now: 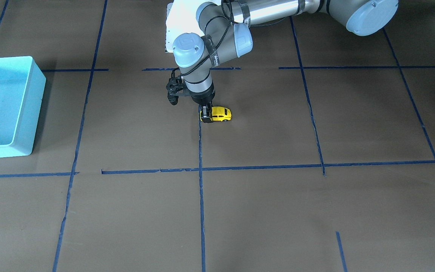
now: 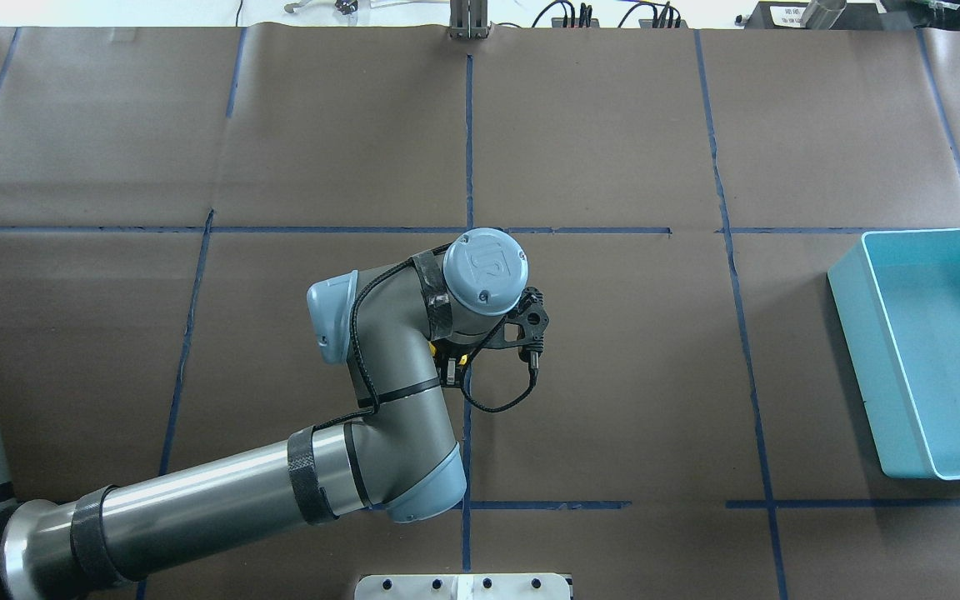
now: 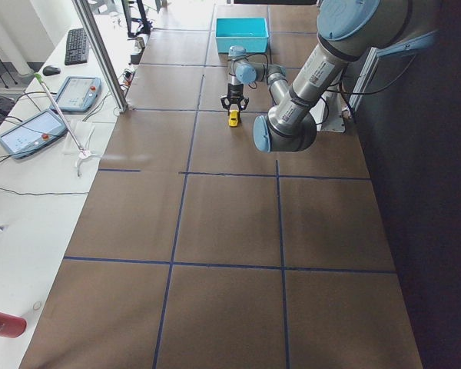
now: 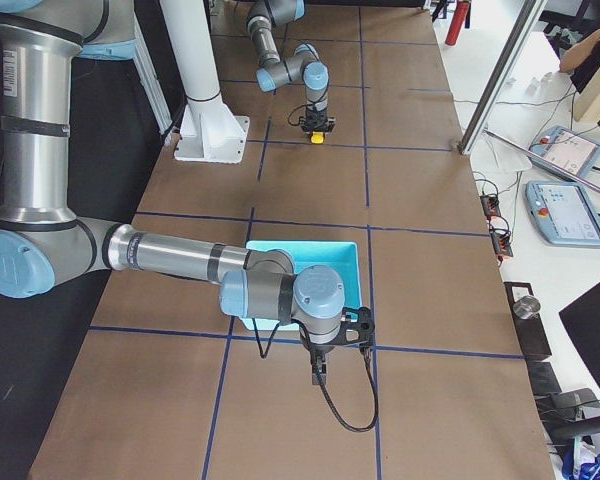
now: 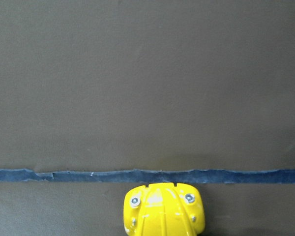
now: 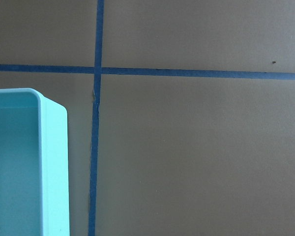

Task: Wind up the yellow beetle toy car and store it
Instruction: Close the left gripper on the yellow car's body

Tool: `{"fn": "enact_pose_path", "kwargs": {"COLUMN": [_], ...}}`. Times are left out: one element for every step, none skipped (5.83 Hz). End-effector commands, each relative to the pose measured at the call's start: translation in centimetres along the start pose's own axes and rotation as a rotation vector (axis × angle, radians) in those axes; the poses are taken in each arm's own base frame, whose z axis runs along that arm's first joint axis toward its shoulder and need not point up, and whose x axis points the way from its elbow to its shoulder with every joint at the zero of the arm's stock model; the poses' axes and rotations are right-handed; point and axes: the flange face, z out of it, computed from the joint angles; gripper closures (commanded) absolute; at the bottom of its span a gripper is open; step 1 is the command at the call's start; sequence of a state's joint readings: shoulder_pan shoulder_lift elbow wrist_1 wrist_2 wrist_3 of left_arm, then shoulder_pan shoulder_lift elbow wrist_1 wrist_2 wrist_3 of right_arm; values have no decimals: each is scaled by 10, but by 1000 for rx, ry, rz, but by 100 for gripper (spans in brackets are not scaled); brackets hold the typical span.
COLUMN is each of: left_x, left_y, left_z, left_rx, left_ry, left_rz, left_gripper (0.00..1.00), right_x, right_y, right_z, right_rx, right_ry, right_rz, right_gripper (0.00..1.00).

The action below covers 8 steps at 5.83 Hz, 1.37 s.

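The yellow beetle toy car (image 1: 222, 114) stands on its wheels on the brown table, beside a blue tape line. My left gripper (image 1: 206, 115) points straight down with its black fingers closing around one end of the car. In the overhead view the wrist hides all but a yellow sliver of the car (image 2: 464, 360). The left wrist view shows the car's rounded end (image 5: 163, 214) at the bottom edge, just below the tape. The car also shows small in both side views (image 3: 233, 119) (image 4: 318, 137). My right arm's wrist (image 4: 315, 295) hangs at the bin's near edge, and I cannot tell whether its gripper is open or shut.
A turquoise bin (image 1: 38, 94) (image 2: 859, 367) (image 6: 54, 162) stands open at the robot's right end of the table, far from the car. Blue tape lines cross the brown table cover. Tablets and cables lie on the white bench beyond the table.
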<state>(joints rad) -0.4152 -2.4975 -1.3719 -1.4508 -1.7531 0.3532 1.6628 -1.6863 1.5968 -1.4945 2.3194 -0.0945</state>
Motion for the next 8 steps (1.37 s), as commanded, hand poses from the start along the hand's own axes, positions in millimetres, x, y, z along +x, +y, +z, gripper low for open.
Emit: {"fn": "enact_pose_path", "kwargs": {"left_x": [1,-14,-30,-32,-32,-30,-33,-34], "left_y": [-3,7,15,8,5,0,-3,-4], "left_z": [-21,-51,-72,-81,-78,-72,-54,-41], "left_rx": [38,83,120,215,291,326,338,359], "left_ry": [-23,-55,-83,-98,-90,-57,-50,-12], "left_rz": [7,-9,-20,-44,-92,-92,-88,-80], "left_gripper": [94,98,100,100,100,100,100,100], "right_x": [0,0,0,0,-1,-1,-1,-1], "right_y": [0,0,0,0,0,0,0,0], "right_z": [0,0,0,0,-1,-1,-1,-1], "right_rx": [1,1,1,1,2,2,2,2], "right_ry": [0,0,0,0,0,0,0,0], "right_rz": [-1,-1,0,-1,-1,-2,-1,-1], "right_gripper": [0,0,0,0,0,0,0,0]}}
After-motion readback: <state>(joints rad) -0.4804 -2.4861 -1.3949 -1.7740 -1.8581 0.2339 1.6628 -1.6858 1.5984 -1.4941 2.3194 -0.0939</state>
